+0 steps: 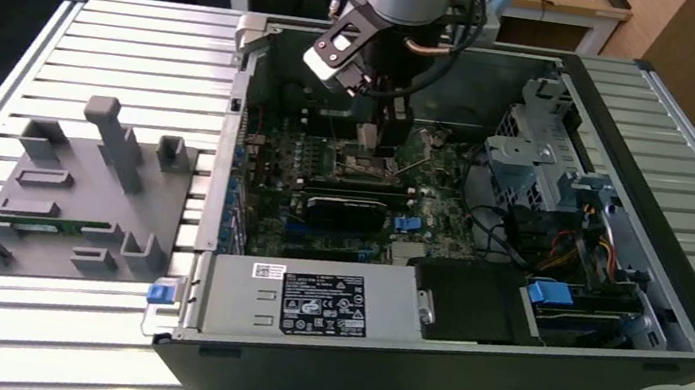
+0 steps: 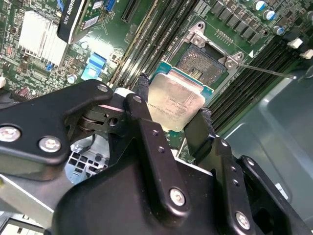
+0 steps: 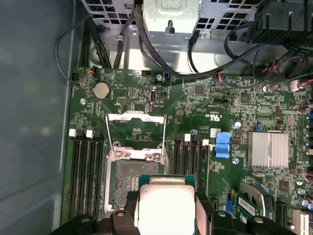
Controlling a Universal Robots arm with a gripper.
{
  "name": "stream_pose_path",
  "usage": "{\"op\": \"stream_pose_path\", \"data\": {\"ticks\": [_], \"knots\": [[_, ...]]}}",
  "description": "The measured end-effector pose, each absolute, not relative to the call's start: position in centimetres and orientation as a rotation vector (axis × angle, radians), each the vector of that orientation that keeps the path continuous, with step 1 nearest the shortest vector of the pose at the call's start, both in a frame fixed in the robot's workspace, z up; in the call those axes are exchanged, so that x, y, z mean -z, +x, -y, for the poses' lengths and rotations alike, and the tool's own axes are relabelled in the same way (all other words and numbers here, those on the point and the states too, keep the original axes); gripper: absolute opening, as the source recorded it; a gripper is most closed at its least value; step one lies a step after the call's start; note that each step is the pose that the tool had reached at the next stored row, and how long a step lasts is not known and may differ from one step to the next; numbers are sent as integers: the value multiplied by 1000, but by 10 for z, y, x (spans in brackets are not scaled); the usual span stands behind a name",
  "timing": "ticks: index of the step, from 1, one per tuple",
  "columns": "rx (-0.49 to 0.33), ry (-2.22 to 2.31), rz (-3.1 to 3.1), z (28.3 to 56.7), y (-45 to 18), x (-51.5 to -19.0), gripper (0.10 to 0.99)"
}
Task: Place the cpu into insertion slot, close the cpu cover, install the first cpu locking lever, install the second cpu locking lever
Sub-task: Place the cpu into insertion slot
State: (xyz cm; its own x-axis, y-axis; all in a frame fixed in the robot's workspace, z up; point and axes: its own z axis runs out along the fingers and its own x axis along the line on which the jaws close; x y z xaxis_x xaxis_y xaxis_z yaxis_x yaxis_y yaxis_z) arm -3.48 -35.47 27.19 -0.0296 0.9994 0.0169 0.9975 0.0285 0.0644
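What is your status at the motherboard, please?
Fingers of the gripper shut on the cpu, held near the insertion slot, not seated. The cpu cover open. Nothing seen blocking the slot.

From here I see the cpu point(image 3: 166, 208) dull silver-grey on top with a green rim, and the claw point(image 2: 174, 99) matte black. The board point(image 3: 205, 105) is green, the slot point(image 3: 131, 183) dark with a silver frame, the cover point(image 3: 135, 117) bare silver. The desk point(image 1: 139, 37) shows pale grey stripes, the case point(image 1: 431, 378) black.
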Motion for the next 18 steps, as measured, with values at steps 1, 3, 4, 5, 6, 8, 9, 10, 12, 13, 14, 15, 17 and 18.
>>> {"op": "stream_pose_path", "data": {"ticks": [1,3,4,5,6,8,9,10,12,13,14,15,17,18], "knots": [[-92,2164,-2228,355,-35,-271,541],[-92,2164,-2228,355,-35,-270,541],[-92,2164,-2228,355,-35,-269,541],[-92,2164,-2228,355,-35,-268,541],[-92,2164,-2228,355,-35,-268,541],[-92,2164,-2228,355,-35,-266,541],[-92,2164,-2228,355,-35,-265,541],[-92,2164,-2228,355,-35,-265,541],[-92,2164,-2228,355,-35,-263,541],[-92,2164,-2228,355,-35,-262,541],[-92,2164,-2228,355,-35,-261,541],[-92,2164,-2228,355,-35,-260,541],[-89,2163,-2226,355,-35,-257,541],[-88,2164,-2224,355,-35,-256,541]]}}
